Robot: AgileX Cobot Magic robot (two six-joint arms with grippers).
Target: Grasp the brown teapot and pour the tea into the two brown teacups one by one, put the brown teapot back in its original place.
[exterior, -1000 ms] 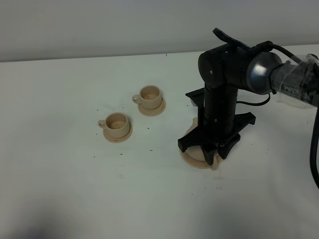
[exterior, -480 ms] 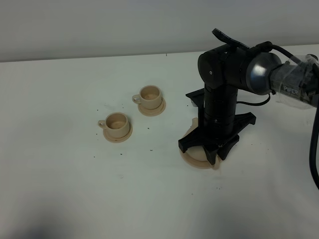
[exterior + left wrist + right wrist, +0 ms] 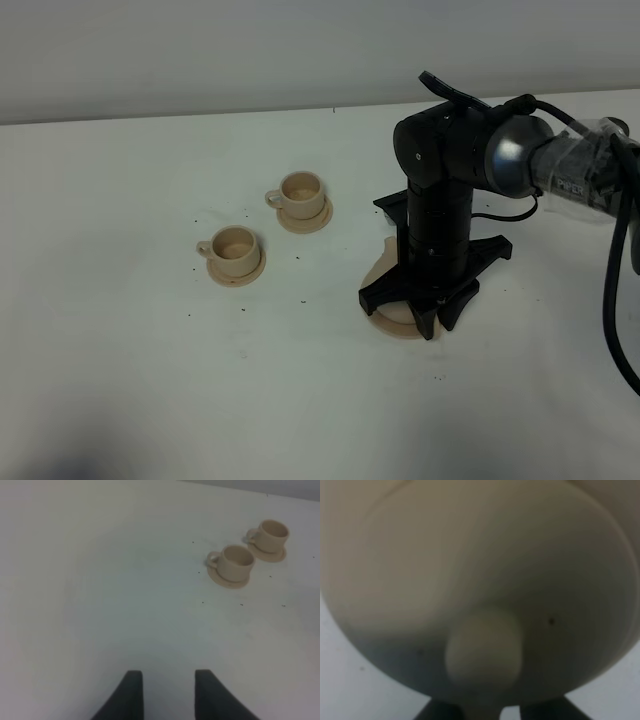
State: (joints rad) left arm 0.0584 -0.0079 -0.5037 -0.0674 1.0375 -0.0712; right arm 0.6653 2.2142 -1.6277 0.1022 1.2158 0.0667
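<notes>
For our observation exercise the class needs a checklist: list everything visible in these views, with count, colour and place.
round light-tan ceramic teapot: one, tan, under the right gripper, filling the right wrist view
small light-tan ceramic teacups: two, tan, left of the right gripper, each on a saucer
small tan ceramic saucers: two, tan, one under each teacup
wide flat tan ceramic saucer: one, tan, beneath the right gripper
white table: one, white, under everything
grey wall: one, grey, behind the table
left gripper: one, dark, jaws open above the table
right gripper: one, black, jaws either side of the teapot's handle; grip unclear
</notes>
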